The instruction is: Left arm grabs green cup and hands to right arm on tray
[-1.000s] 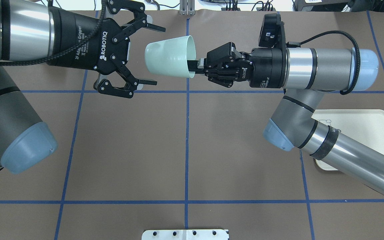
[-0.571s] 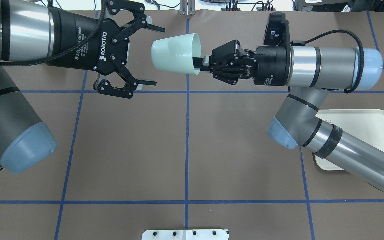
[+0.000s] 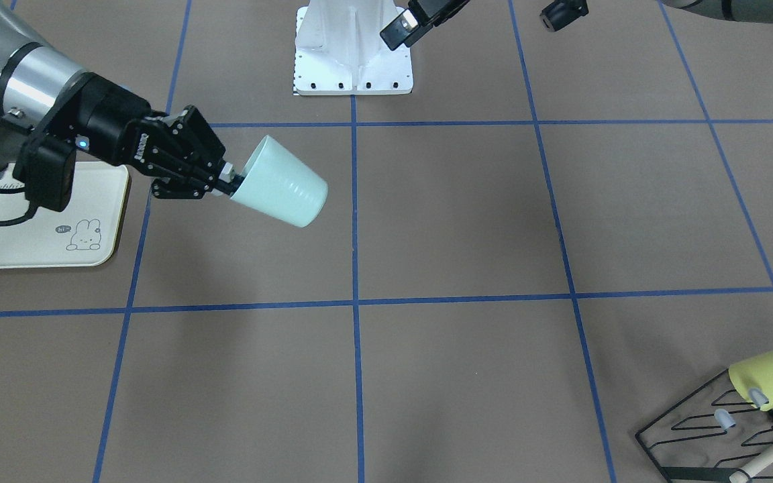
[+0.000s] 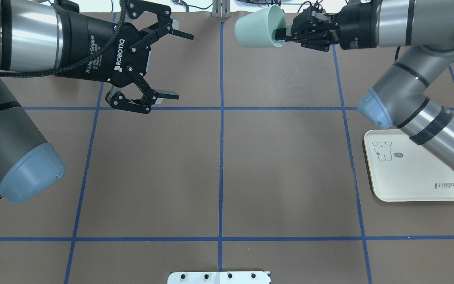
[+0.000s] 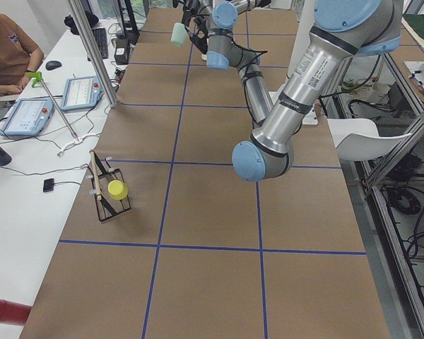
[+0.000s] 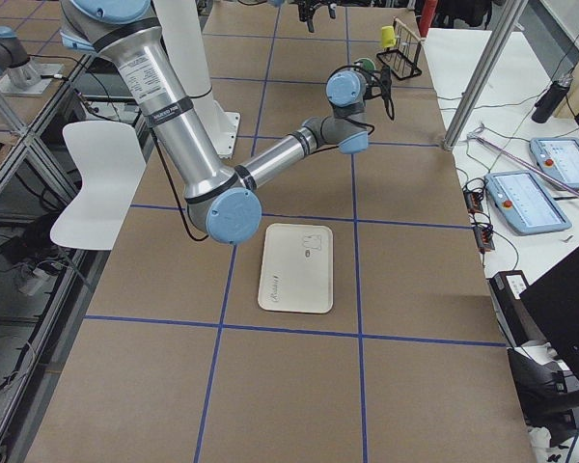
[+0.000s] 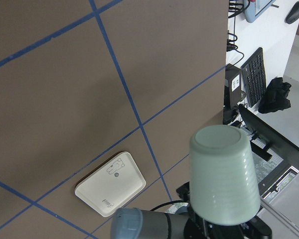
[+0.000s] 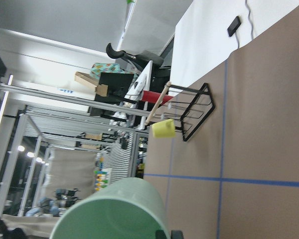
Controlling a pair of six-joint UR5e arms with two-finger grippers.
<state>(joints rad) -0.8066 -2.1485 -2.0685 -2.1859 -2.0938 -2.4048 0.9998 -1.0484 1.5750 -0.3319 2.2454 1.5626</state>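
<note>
Mint-green tapered plastic cup [image 4: 256,29] hangs sideways in mid-air, its rim clamped by the right arm's black end effector [image 4: 279,34]. The left arm's black end effector [image 4: 181,66] stands spread wide, released, apart from the cup. The cream-white rectangular tray [image 4: 416,177] lies on the brown worktop [image 4: 282,157].

The front-facing view's left edge and a black wrist box [image 3: 47,176] cut off the cream-white rectangular tray [image 3: 37,228]; the mint-green plastic cup [image 3: 282,189] hides one finger of the right gripper [image 3: 231,184].
</note>
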